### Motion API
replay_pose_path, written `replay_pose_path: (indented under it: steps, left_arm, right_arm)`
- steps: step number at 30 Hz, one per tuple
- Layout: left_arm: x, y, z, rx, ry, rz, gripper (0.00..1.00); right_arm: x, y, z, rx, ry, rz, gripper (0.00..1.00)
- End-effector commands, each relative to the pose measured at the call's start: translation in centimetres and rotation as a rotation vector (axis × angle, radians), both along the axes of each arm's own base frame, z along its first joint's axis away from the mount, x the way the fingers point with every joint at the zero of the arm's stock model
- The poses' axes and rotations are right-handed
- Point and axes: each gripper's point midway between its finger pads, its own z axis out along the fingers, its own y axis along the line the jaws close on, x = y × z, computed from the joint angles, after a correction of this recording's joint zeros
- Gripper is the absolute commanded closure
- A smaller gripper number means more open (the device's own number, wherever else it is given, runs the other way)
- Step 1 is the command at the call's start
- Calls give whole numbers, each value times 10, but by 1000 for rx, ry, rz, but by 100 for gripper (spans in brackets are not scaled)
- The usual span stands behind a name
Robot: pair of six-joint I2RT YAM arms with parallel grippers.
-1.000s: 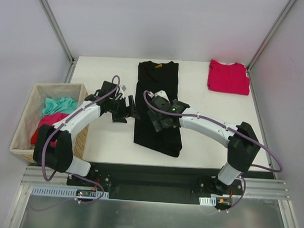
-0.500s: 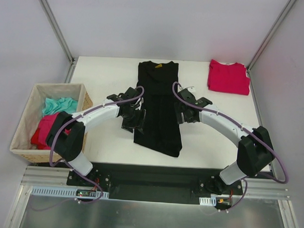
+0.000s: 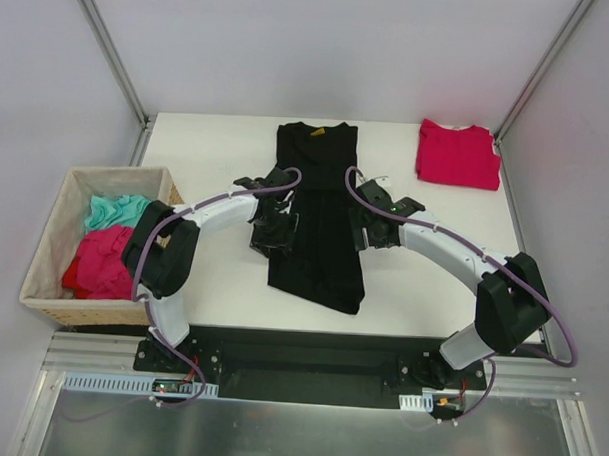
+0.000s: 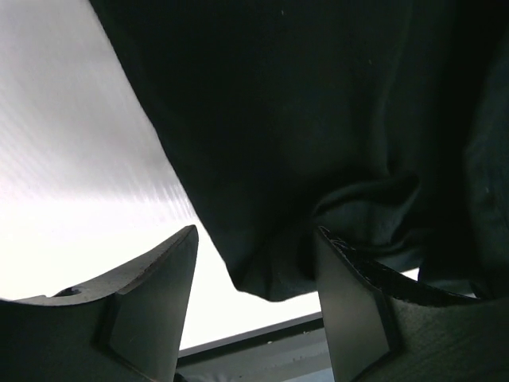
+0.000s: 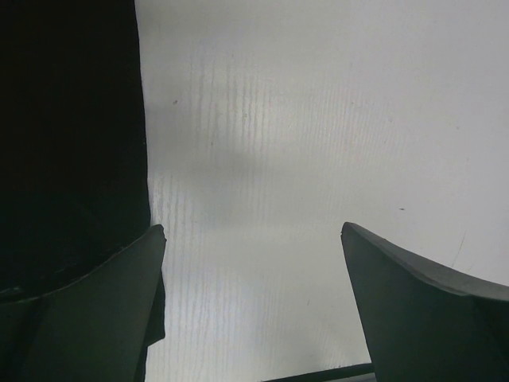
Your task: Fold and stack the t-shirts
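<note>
The red shirt (image 3: pixel 459 153) is lying folded flat, well apart beyond the right gripper (image 5: pixel 253 247). The black shirt (image 3: pixel 320 204) is lying between both grippers as a long, narrow matte strip. Its cross folds and the stacking appear to be outstanding. The left gripper (image 4: pixel 254 270) is standing with jaws apart, straddling the strip's limp, puckered edge. The right gripper is gaping wide, one finger over cloth and the other over the smooth white counter (image 3: pixel 207 155).

The long black cloth t-shirt (image 3: pixel 318 218) looks soft and matt, with small creases. The folded crimson-red cloth t-shirt (image 3: pixel 458 153) is also matt. The white desk (image 5: pixel 318 119) has a fine ribbed surface with a slight shine. The tan woven basket (image 3: pixel 46 237) looks rough. The left gripper (image 4: pixel 253 239) has dark, smooth, matt plastic fingers.
</note>
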Motion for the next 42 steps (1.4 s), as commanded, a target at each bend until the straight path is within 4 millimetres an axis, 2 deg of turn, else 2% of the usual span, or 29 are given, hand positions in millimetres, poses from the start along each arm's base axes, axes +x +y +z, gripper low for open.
replay_pose_path:
  steps: [1, 4, 7, 8, 10, 20, 27, 32, 42]
  left_arm:
    - [8, -10, 9, 5, -11, -27, 42]
    - [10, -18, 15, 6, -20, -46, 43]
    - [11, -22, 20, 2, -30, -55, 53]
    - [10, -21, 21, 3, -33, -54, 60]
    - [8, -20, 23, 5, -33, -52, 64]
    - [-11, -7, 16, 34, 1, -42, 65]
    - [-20, -1, 24, 26, -10, -37, 65]
    - [-25, -4, 27, 14, -8, -43, 66]
    - [-32, -12, 25, 12, 2, -61, 82]
  right_arm:
    - [3, 5, 10, 40, -37, -3, 3]
    - [2, 6, 7, 43, -28, 1, 3]
    - [2, 6, 5, 42, -25, -2, 4]
    - [2, 6, 5, 44, -24, -1, 5]
    - [2, 7, 3, 45, -20, 0, 6]
    - [1, 10, 1, 51, -7, 10, 7]
    - [1, 13, -2, 58, 7, 13, 8]
    - [1, 14, -4, 58, 12, 14, 9]
    - [1, 14, -6, 55, 18, 14, 11]
